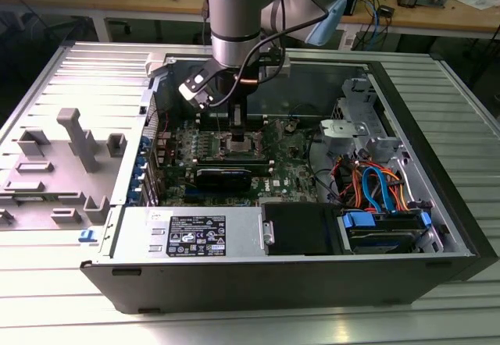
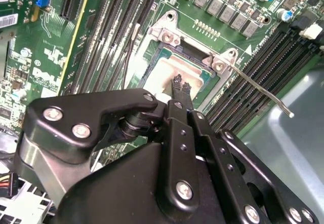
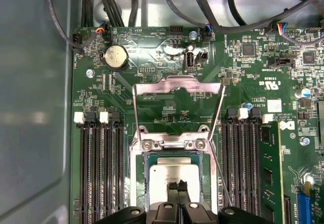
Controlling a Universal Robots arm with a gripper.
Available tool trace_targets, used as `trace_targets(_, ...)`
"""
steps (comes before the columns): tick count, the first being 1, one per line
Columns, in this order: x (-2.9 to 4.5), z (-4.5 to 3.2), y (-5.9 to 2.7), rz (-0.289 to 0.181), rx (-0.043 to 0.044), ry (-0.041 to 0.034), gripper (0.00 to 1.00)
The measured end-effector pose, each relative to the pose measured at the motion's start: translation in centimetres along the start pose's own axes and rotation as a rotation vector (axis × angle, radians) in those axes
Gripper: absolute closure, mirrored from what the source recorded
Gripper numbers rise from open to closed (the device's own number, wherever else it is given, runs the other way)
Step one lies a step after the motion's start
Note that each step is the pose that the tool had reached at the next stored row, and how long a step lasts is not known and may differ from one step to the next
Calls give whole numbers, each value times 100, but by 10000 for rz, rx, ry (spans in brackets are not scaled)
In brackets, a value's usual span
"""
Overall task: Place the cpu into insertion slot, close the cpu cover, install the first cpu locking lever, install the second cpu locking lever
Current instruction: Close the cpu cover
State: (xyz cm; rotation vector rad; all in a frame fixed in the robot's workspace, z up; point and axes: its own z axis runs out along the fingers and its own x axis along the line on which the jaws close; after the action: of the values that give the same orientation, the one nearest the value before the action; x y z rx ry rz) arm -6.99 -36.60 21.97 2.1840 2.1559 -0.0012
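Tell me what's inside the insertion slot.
The cpu lies flat in the insertion slot, silver top up; the cpu cover stands open. The gripper, fingers closed, hides part of the chip, and anything beneath it is covered.

- The arm (image 1: pixel 234 13) enters from the top of the exterior view, with its last grey-and-blue segment standing near upright.
- The wrist (image 1: pixel 232 52) sits directly below that segment, in line with it.
- The pincer (image 1: pixel 237 132) hangs from the wrist and points straight down.
- In both wrist views the pincer (image 2: pixel 180 85) (image 3: pixel 178 186) has its fingers (image 2: pixel 176 127) drawn together, tips almost touching, with a thin slit between them.
- Black linkage arms (image 2: pixel 91 120) with silver screws flank the fingers on either side.
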Motion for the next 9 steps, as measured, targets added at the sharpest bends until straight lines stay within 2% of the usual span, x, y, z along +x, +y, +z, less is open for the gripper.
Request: trace_targets(9,-3,-71,4,1,-1,13,89)
